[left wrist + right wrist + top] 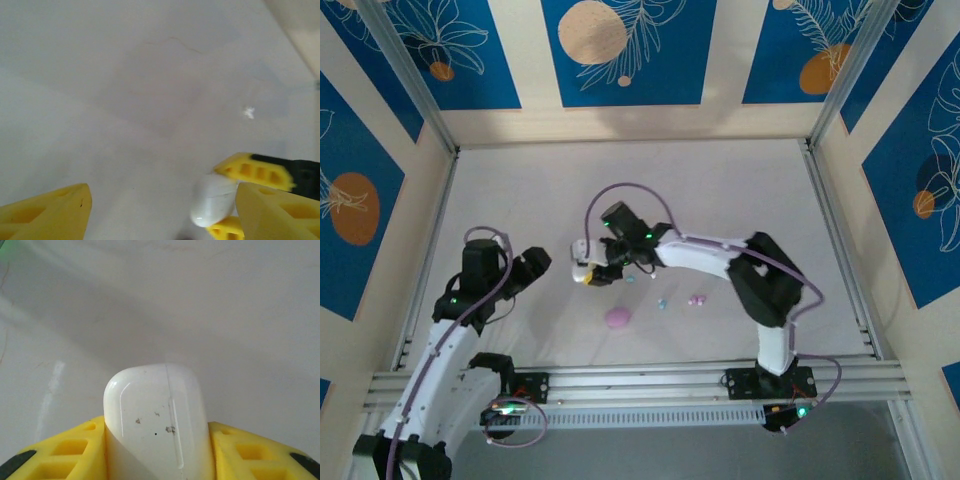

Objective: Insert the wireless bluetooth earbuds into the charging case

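Note:
A white pebble-shaped charging case (155, 420) sits closed between my right gripper's yellow fingers (65, 450), and the gripper (590, 272) is shut on it left of the table's middle. In the left wrist view the same case (215, 200) shows at the lower right, held well above the table. My left gripper (535, 262) is a little to the left of it, open and empty, with its fingers (50, 215) spread wide. A teal earbud (661, 303) and a pink earbud (697, 299) lie on the table under the right arm. A small white bit (248, 112) lies farther out.
A pink case (618, 318) rests on the white table (720, 190) near the front, below the right gripper. Aluminium rails (840, 240) and patterned walls enclose the table on three sides. The right arm's forearm (705, 255) spans the middle.

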Robot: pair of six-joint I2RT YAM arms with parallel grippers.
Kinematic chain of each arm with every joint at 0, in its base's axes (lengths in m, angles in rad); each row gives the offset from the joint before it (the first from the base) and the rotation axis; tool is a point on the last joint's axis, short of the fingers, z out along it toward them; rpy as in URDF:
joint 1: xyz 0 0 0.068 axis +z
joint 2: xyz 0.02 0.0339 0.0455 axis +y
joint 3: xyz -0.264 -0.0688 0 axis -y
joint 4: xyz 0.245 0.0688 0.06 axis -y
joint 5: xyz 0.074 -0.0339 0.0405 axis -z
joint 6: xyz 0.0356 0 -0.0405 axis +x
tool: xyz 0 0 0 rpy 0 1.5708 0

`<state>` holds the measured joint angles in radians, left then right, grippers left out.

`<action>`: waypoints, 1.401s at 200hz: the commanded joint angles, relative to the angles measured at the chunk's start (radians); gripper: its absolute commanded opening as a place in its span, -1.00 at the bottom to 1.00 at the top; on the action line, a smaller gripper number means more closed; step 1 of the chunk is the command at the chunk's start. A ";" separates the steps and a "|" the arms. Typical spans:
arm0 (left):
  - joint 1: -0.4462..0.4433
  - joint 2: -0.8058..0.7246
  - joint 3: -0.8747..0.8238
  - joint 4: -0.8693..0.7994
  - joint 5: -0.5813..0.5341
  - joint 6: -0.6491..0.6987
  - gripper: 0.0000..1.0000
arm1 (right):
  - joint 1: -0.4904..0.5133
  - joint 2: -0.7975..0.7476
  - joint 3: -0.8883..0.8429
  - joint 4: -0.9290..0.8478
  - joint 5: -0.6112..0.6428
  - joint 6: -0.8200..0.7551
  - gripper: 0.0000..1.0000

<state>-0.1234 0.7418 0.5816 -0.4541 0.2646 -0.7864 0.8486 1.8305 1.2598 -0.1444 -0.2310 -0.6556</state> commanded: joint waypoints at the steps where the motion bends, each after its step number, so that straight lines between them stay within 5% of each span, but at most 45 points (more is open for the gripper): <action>1: -0.018 0.042 0.049 0.219 0.192 -0.008 0.49 | -0.046 -0.170 -0.104 0.157 0.055 0.103 -0.16; 49: -0.242 0.223 0.207 0.395 0.094 -0.028 0.48 | -0.131 -0.470 -0.278 0.192 0.118 0.106 -0.16; 78: -0.354 0.356 0.337 0.395 0.127 0.066 0.51 | -0.166 -0.569 -0.319 0.168 0.175 0.088 -0.16; 149: -0.380 0.641 0.756 0.194 0.121 0.431 0.52 | -0.259 -0.657 -0.320 0.157 0.190 0.101 -0.16; 183: -0.401 0.662 0.740 0.270 0.297 0.360 0.46 | -0.280 -0.673 -0.312 0.151 0.154 0.098 -0.16; 280: -0.492 0.662 0.662 0.376 0.351 0.211 0.41 | -0.272 -0.707 -0.347 0.185 0.104 0.068 -0.16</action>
<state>-0.5991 1.3964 1.2354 -0.1341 0.5766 -0.5495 0.5701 1.1442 0.9253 0.0154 -0.0910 -0.5720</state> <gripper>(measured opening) 0.732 0.441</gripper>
